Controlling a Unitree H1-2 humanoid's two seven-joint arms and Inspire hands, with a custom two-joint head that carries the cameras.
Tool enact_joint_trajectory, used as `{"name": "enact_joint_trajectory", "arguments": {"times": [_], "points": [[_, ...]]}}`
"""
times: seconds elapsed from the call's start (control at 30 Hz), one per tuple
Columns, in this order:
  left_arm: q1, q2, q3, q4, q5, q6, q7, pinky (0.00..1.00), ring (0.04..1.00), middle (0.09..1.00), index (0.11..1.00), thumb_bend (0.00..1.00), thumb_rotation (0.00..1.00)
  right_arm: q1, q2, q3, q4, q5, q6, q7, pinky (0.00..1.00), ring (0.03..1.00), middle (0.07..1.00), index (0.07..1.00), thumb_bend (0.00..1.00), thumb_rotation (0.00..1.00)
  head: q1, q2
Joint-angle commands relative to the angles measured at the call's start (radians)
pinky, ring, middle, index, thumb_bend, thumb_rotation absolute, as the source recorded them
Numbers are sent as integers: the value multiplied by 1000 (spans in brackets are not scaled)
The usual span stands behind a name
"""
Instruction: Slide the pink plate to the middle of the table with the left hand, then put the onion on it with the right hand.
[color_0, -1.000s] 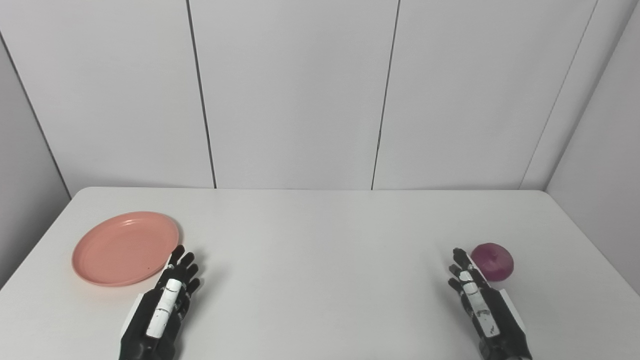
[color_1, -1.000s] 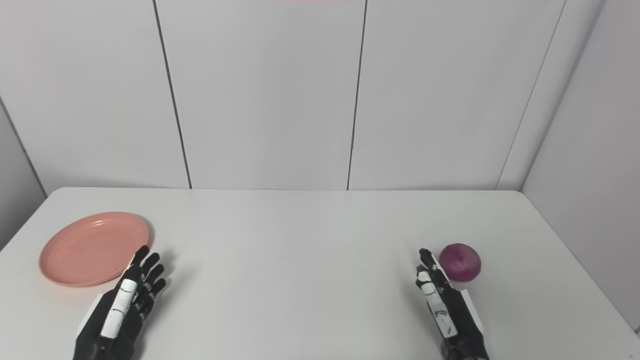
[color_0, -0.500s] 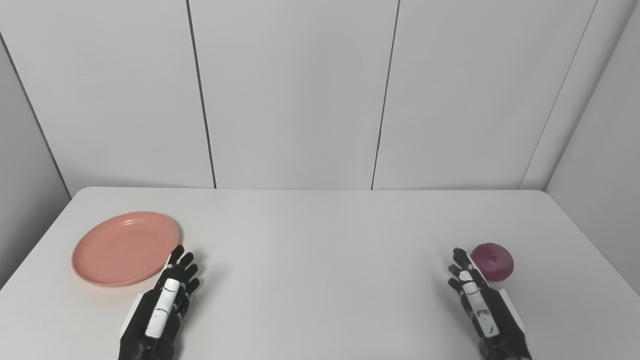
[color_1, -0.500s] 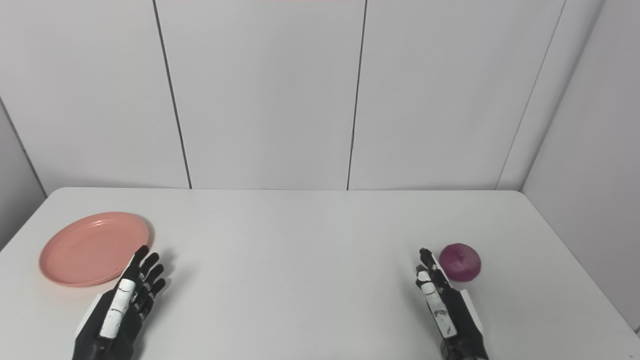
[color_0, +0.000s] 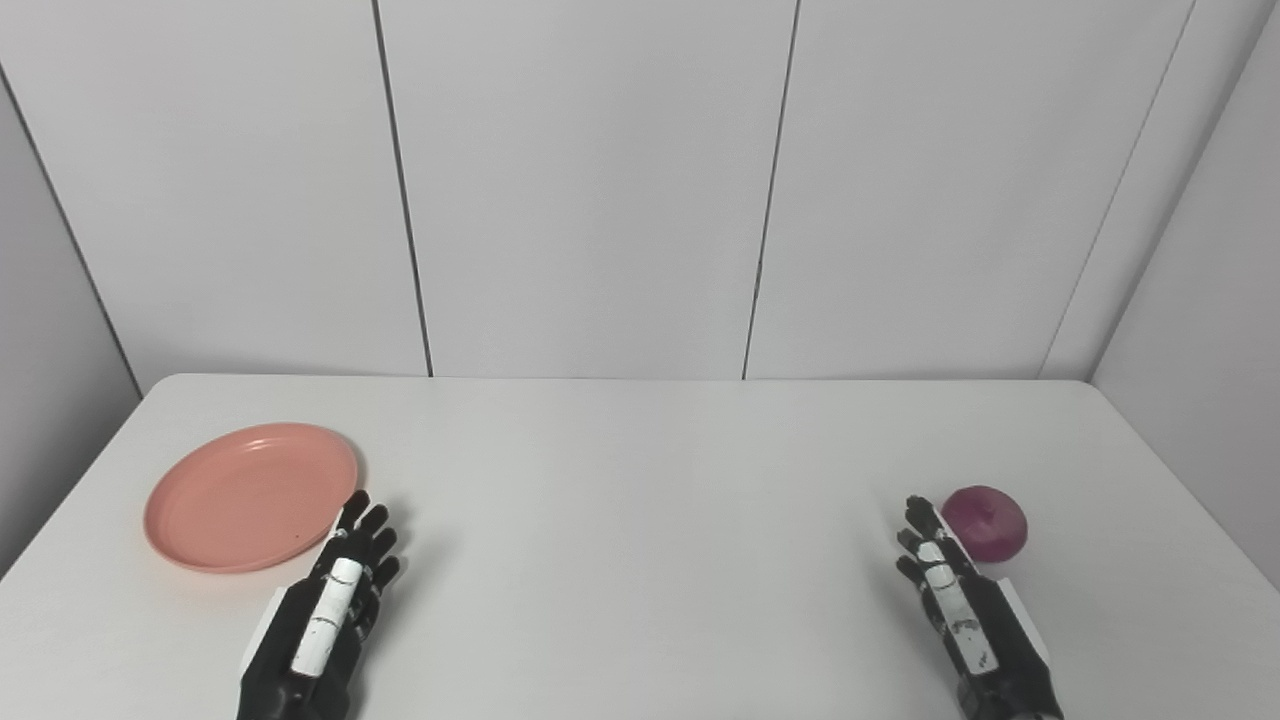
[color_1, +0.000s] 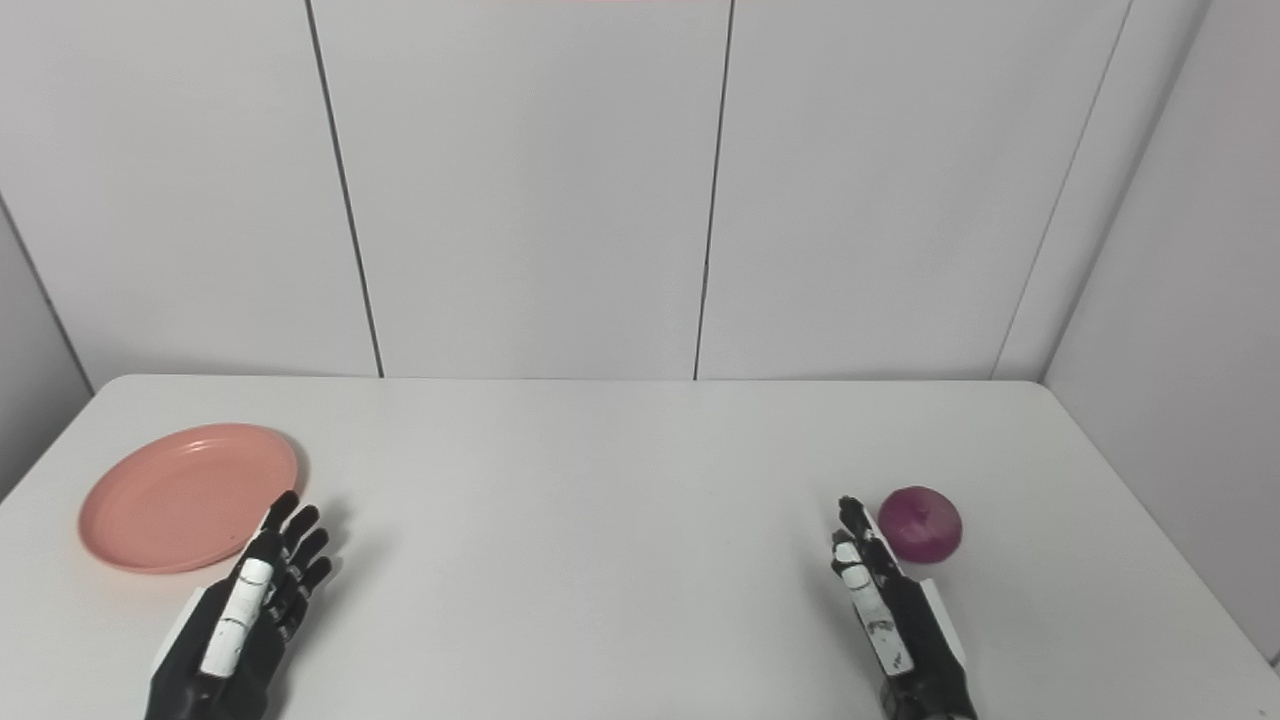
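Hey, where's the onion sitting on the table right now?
The round purple onion sits on the right side of the white table, about midway between its front and back, just beyond and to the right of the right hand, far from the pink plate.

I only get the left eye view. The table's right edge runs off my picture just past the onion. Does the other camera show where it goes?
Observer: Yes. In the right eye view the table edge carries on towards the robot, almost to the picture's bottom corner, well past the onion.
Operator: And is that robot hand touching the onion? I can't quite tell.
Observer: From the right eye's angle no tabletop shows between the right robot hand and the onion, so I can't tell whether they touch. The hand is open and holds nothing.
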Motion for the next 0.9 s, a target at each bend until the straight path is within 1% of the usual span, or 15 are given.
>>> {"name": "enact_joint_trajectory", "arguments": {"times": [0.0, 0.1, 0.17, 0.3, 0.43, 0.47, 0.5, 0.53, 0.57, 0.6, 0.63, 0.67, 0.7, 0.73, 0.87], "points": [[51, -22, -2, -16, -4, -29, -12, 1000, 1000, 1000, 1000, 869, 737, -3, -4, 7, 3, 1, 16, 12, 958, 974, 988, 963, 862, 891, 3, 0], [54, -24, -1, -21, -17, -22, -19, 1000, 1000, 1000, 1000, 869, 749, -1, -5, 6, 1, 2, 15, 13, 953, 974, 988, 963, 856, 893, -1, 0], [58, -27, 1, -38, -37, 2, -19, 1000, 1000, 1000, 1000, 872, 755, 0, -5, 3, 1, 7, 16, 13, 952, 972, 986, 961, 854, 888, -1, 1], [64, -34, 7, -81, -74, 37, -8, 1000, 1000, 1000, 1000, 855, 749, 2, -10, 0, 1, 13, 19, 16, 952, 972, 985, 960, 863, 884, 13, 2], [63, -38, 10, -102, -80, 47, 3, 1000, 1000, 1000, 1000, 835, 753, 7, -19, -7, 0, 19, 18, 19, 957, 975, 987, 958, 858, 886, 43, 0], [63, -42, 6, -101, -75, 43, 6, 1000, 1000, 1000, 1000, 834, 753, 8, -24, -10, 2, 23, 17, 21, 957, 975, 987, 957, 856, 885, 86, -2], [62, -46, 3, -99, -72, 40, 8, 1000, 1000, 1000, 1000, 828, 756, 9, -28, -13, 4, 25, 16, 23, 965, 976, 988, 961, 852, 887, 86, -2], [61, -53, -3, -93, -63, 34, 13, 1000, 1000, 1000, 1000, 826, 758, 11, -36, -18, 9, 35, 11, 31, 973, 979, 991, 964, 850, 889, 132, -4], [60, -57, -7, -89, -57, 30, 17, 1000, 1000, 1000, 1000, 824, 760, 11, -42, -22, 13, 42, 7, 38, 984, 984, 996, 967, 849, 892, 132, -4], [57, -66, -16, -80, -47, 25, 23, 1000, 1000, 1000, 1000, 837, 748, 11, -51, -30, 24, 54, -2, 49, 992, 989, 999, 970, 849, 894, 184, -10], [55, -72, -23, -75, -40, 21, 29, 1000, 1000, 1000, 1000, 849, 736, 11, -58, -36, 32, 63, -8, 56, 996, 992, 1000, 972, 849, 894, 184, -10], [52, -83, -36, -70, -22, 20, 41, 1000, 1000, 1000, 1000, 857, 733, 8, -67, -44, 50, 76, -23, 69, 998, 994, 1000, 973, 850, 896, 232, -17], [50, -89, -47, -68, -10, 19, 51, 1000, 1000, 1000, 1000, 863, 734, 6, -73, -50, 63, 85, -34, 79, 999, 997, 1000, 973, 852, 899, 232, -17], [47, -97, -58, -65, 1, 17, 61, 1000, 1000, 1000, 1000, 866, 735, 2, -80, -56, 77, 94, -42, 88, 1000, 998, 1000, 973, 853, 900, 269, -24], [32, -121, -101, -35, 35, -2, 87, 1000, 1000, 1000, 1000, 860, 751, -16, -106, -79, 139, 129, -73, 130, 1000, 1000, 1000, 980, 863, 909, 328, -38]]}}
